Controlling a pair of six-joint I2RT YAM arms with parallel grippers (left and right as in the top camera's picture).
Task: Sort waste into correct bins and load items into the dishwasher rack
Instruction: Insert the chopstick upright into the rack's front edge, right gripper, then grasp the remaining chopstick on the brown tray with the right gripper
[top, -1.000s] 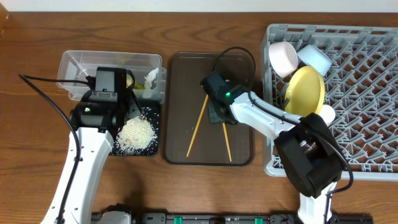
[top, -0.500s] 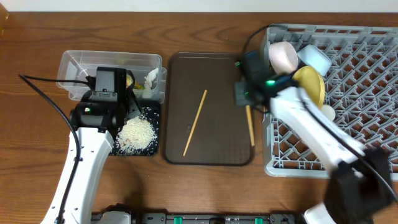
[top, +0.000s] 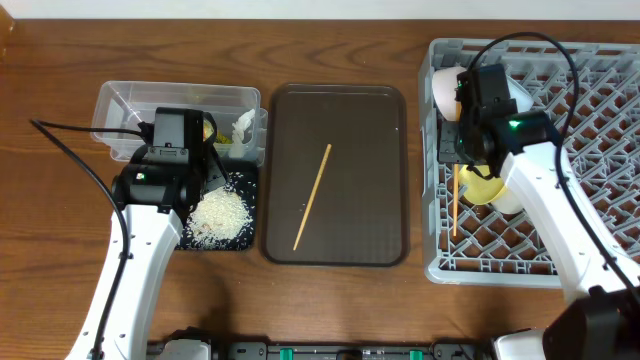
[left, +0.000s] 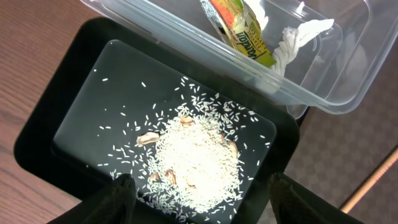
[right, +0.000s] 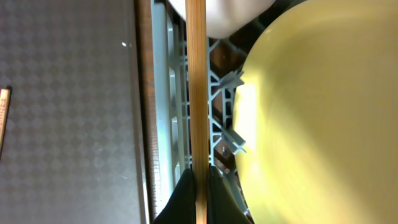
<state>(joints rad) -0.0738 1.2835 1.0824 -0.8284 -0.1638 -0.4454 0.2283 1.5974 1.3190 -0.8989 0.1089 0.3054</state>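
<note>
My right gripper (top: 461, 152) is shut on one wooden chopstick (top: 455, 203) and holds it over the left side of the grey dishwasher rack (top: 600, 130). In the right wrist view the chopstick (right: 198, 87) runs straight up from the closed jaws (right: 199, 186), beside the yellow plate (right: 311, 124). The plate (top: 483, 186) leans in the rack, partly hidden by the arm. The second chopstick (top: 312, 196) lies on the brown tray (top: 370, 120). My left gripper (left: 200, 196) is open and empty above the rice (left: 196, 158) in the black tray (left: 74, 106).
The clear tub (top: 120, 100) behind the black tray (top: 252, 244) holds the wrapper (left: 239, 31) and white tissue (left: 300, 34). A white bowl (top: 444, 92) and a light blue bowl (top: 519, 96) stand at the rack's far left corner. Wooden tabletop surrounds everything.
My right gripper has carried one chopstick from the brown tray rightward to over the rack's left side. The other chopstick stays on the tray. The left arm has not moved.
</note>
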